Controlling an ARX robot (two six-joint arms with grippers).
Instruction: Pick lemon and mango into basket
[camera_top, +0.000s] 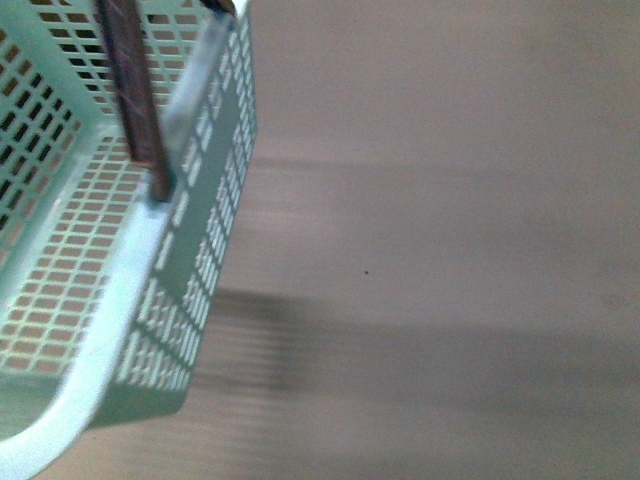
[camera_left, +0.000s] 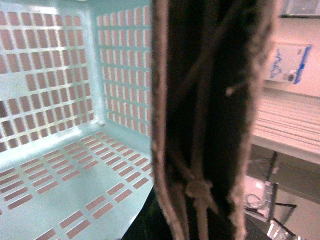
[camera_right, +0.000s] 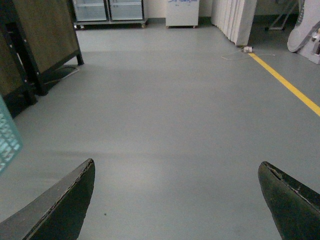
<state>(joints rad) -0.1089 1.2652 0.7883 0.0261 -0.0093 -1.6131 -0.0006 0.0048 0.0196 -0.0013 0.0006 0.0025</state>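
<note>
The grey floor (camera_top: 450, 250) fills most of the front view, from the centre across to the right edge. It is blurred, and a broad soft shadow (camera_top: 260, 340) lies across the lower middle of the frame. The right wrist view shows the same kind of smooth grey floor (camera_right: 165, 100) stretching away towards a room's far wall.

The teal basket (camera_top: 130, 290) takes up the left side of the front view, tilted. Its pale rim runs from the top centre down to the lower left corner, and its slotted side wall faces right. The left wrist view looks into the basket (camera_left: 92, 60) at two grid walls meeting the slotted base. A small teal corner of the basket (camera_right: 7, 140) also shows at the edge of the right wrist view.

The brown handle (camera_top: 130, 90) crosses the upper left of the front view and meets the rim at its pivot. In the left wrist view the handle (camera_left: 210, 100) stands very close to the lens as a dark band with pale, frayed edges. Brown ribs cross and meet on it. The left gripper's dark fingertips can be made out at the bottom, on either side of the handle, gripping it.

The right gripper (camera_right: 176, 164) is spread wide, and its dark fingers (camera_right: 65, 205) hold nothing, with only floor between them.

Further back stand a wood-panelled unit (camera_right: 45, 35) and a white cabinet (camera_right: 182, 12), and a yellow line (camera_right: 290, 87) is painted on the floor.

A tiny dark speck (camera_top: 366, 271) marks the floor right of centre in the front view.
</note>
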